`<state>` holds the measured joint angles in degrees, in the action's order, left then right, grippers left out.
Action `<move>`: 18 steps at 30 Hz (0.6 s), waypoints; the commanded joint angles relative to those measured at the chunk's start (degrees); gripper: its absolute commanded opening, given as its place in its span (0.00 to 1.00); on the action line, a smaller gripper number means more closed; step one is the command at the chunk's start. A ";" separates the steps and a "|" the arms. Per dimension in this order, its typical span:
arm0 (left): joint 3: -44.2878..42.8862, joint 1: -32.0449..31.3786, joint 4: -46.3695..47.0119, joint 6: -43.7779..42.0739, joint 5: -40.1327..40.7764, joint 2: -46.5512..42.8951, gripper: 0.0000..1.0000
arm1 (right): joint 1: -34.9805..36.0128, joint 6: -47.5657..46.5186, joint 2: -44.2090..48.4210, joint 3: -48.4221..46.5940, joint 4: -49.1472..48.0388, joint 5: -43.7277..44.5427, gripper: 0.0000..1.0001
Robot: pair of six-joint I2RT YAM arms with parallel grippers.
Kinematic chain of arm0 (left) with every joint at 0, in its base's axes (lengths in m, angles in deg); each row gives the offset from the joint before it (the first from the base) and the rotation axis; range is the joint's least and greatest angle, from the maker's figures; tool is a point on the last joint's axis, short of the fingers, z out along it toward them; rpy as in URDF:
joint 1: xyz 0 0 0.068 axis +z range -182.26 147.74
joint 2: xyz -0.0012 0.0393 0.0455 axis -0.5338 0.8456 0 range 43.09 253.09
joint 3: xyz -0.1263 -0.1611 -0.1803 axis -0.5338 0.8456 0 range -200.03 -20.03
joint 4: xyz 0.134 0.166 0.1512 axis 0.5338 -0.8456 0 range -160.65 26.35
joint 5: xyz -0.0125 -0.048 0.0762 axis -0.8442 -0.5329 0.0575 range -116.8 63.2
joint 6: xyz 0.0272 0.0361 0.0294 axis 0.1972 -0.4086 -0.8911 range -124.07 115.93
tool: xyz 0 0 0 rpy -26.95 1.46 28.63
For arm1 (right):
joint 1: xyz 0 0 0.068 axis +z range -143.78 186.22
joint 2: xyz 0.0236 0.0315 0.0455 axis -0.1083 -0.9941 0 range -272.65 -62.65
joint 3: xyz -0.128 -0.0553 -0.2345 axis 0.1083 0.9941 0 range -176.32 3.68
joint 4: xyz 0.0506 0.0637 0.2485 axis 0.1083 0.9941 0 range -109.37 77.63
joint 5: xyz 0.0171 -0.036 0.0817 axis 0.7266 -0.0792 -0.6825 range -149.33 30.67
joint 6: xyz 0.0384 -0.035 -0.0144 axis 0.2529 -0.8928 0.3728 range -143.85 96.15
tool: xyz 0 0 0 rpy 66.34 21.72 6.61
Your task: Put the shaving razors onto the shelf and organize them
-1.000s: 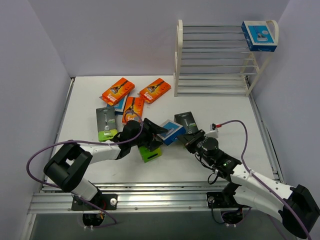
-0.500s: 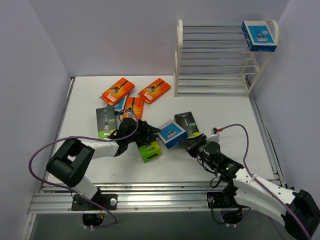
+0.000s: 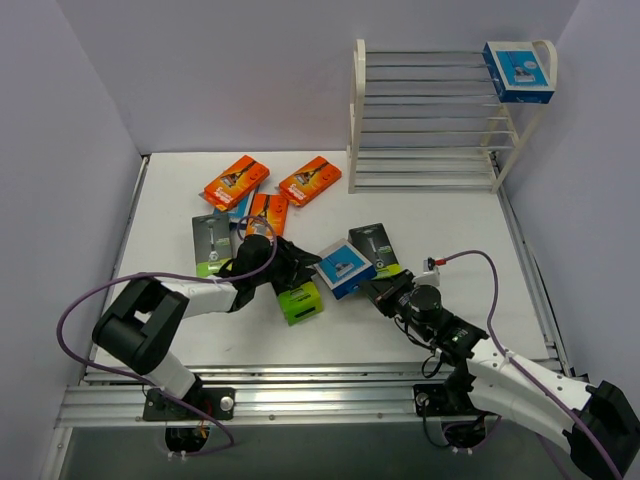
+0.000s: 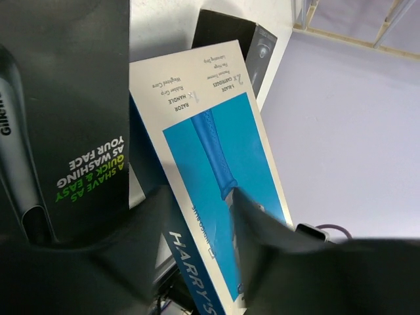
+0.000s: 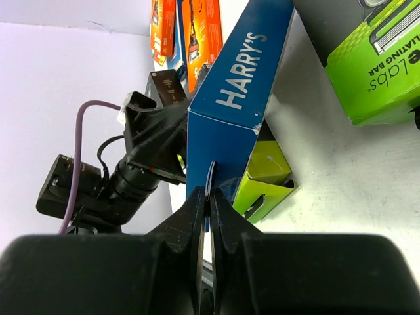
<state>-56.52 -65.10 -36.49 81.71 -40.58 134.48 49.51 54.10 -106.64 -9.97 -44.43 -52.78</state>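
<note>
While my left gripper [image 3: 306,268] was half open beside the flat blue-and-white razor pack [image 3: 343,268], that pack stood tilted up on edge over the white worktop [image 3: 450,225], well in front of the cream-white plastic-framed shelf [image 3: 430,120] with its silvery rod tiers. My right gripper [image 3: 384,292], clenched on nothing, hung farther still from the shelf. A second blue-and-white pack [image 3: 519,70] lay at the right end of the shelf's top tier.

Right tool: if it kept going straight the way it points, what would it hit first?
Most likely the blue razor pack, standing on edge right ahead of the shut right tool. Its tips look almost against the pack's lower corner; whether they touch, I cannot tell.
</note>
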 commanded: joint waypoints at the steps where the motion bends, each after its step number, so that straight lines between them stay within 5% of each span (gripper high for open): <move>1: -1.31 0.32 3.08 -0.44 -0.98 -2.10 0.60 | 0.75 0.09 0.75 0.03 -1.40 -0.57 0.00; 11: 0.10 -1.26 -5.53 4.22 -1.25 -6.93 0.91 | 0.75 0.09 0.57 0.20 -1.57 -0.13 0.00; 18: -1.39 -5.04 -5.89 6.15 -1.43 -5.70 0.98 | 0.92 0.27 1.09 -0.50 -0.43 1.19 0.00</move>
<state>-56.48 -68.73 -41.82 86.08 -41.65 129.02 49.84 54.12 -106.64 -9.84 -44.37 -52.80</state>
